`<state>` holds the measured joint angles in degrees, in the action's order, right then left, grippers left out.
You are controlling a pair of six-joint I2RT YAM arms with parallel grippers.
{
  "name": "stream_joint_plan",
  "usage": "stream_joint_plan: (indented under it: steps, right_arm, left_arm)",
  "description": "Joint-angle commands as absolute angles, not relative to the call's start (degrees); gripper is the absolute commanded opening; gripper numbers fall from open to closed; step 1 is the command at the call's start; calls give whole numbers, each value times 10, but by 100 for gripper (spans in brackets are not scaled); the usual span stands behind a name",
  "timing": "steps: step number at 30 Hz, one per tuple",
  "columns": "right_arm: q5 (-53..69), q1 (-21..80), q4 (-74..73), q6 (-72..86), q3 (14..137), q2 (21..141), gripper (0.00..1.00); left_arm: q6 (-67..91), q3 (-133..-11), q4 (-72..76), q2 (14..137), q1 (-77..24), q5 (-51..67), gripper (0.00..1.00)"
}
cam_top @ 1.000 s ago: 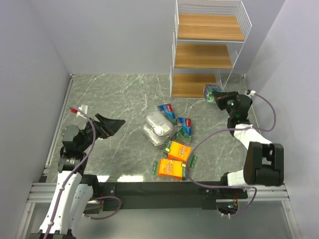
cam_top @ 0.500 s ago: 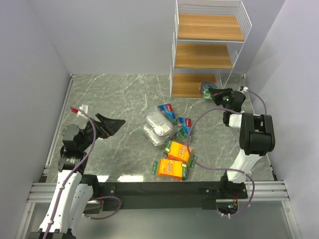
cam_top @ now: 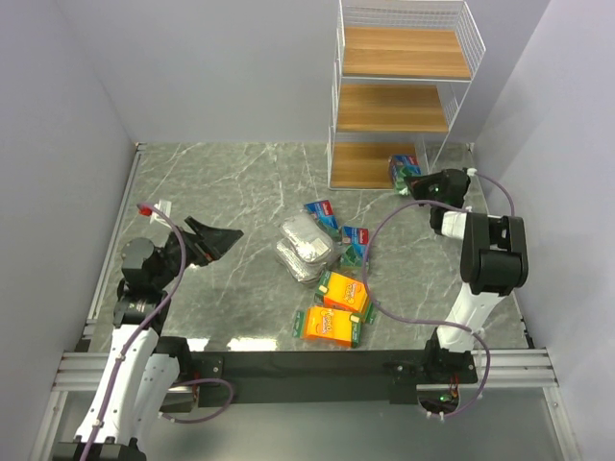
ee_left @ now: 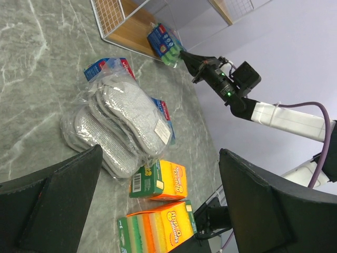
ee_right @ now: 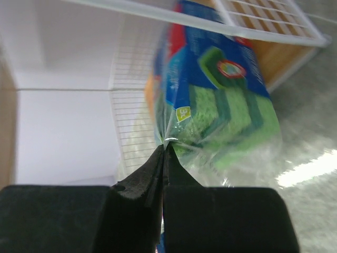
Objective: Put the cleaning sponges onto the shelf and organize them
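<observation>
The blue-and-green pack (ee_right: 226,100) is shown pinched at its wrapper by the right gripper (ee_right: 164,147); the left gripper (ee_left: 160,153) is spread.

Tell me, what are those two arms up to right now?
Right fingers shut on blue-and-green sponge pack, at bottom tier of shelf. Left fingers open, hovering. Nothing seen blocking.

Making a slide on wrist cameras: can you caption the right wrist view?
Right claw pinches the wrapper edge of a blue-and-green sponge pack close to the white wire shelf.
</observation>
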<state>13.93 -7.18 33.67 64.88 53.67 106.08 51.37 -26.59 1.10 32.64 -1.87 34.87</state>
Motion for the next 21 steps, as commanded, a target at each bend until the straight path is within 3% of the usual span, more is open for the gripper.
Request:
stream_joint_plan:
  steps: [1,11,21]
  right_arm:
    - [116,-74,270,645,570,1075,0]
    - [113,-74,232,677,609,1103,0]
    - [100,-62,283,753,593,1113,0]
  left_arm:
    - [512,-276,26,312,-20,358,100]
    - [512,-266,25,304,-20,355,99]
    - [517,-260,27,300,-20,359,100]
